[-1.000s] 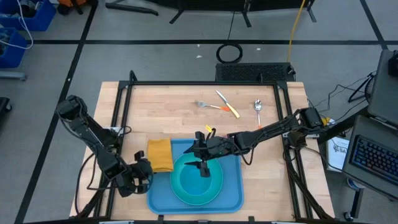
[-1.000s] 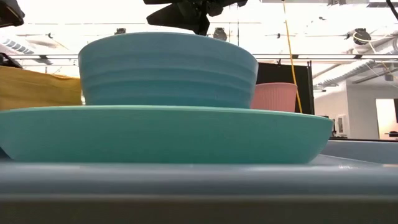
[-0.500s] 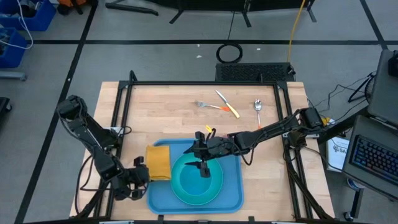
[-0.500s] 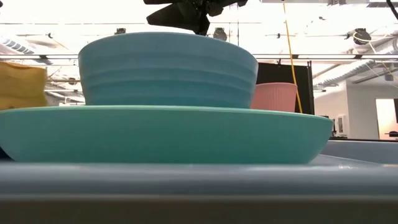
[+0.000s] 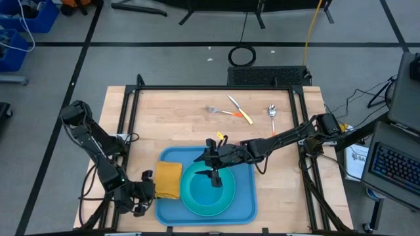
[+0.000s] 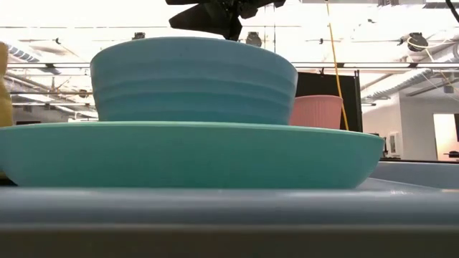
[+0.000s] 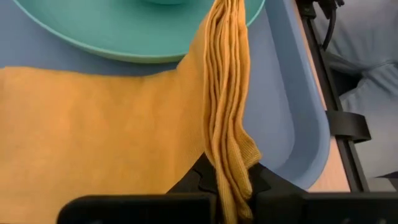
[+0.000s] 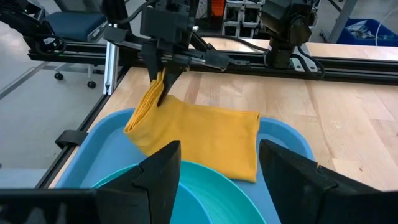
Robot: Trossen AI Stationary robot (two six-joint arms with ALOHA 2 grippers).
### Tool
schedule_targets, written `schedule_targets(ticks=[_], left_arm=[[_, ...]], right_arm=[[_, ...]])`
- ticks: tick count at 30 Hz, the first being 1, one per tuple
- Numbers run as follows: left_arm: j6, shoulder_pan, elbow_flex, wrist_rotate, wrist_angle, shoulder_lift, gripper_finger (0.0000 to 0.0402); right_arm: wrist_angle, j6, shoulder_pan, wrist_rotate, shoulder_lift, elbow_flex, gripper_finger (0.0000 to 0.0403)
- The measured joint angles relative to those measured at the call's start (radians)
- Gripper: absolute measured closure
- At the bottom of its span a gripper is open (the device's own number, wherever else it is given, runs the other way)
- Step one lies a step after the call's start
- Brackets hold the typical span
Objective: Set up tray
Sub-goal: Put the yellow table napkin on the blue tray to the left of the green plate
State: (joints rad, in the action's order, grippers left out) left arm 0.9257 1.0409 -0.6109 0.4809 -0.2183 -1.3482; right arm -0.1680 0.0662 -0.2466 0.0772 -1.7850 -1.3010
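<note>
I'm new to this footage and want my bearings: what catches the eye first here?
The yellow napkin, pinched at one edge by the left gripper, drapes over the blue tray's left side. Beside it a bowl sits on a turquoise plate, the open right gripper above them.

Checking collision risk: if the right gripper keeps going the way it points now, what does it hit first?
Likely the bowl on the plate: the right gripper, fingers open, points down just above it. The gap is hard to judge.

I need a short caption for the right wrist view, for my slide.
Left gripper pinches the yellow napkin at its edge over the blue tray.
</note>
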Motion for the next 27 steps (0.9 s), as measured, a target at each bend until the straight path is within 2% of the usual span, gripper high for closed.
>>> schedule_targets(ticks=[6,15,22,27], left_arm=[[0.016,0.0,0.0,-0.011,0.053,-0.048,0.0389],[0.1,-0.008,0.0,-0.062,0.183,-0.063,0.0315],[0.135,-0.008,0.0,-0.063,0.197,-0.063,0.0279],[0.138,-0.008,0.0,-0.084,0.195,-0.063,0.0274]], right_arm=[[0.0,0.003,-0.011,0.0,0.0,0.0,0.0195],[0.0,0.004,-0.013,0.0,0.0,0.0,0.0195],[0.0,0.004,-0.015,0.0,0.0,0.0,0.0195],[0.0,0.004,-0.018,0.0,0.0,0.0,0.0195]])
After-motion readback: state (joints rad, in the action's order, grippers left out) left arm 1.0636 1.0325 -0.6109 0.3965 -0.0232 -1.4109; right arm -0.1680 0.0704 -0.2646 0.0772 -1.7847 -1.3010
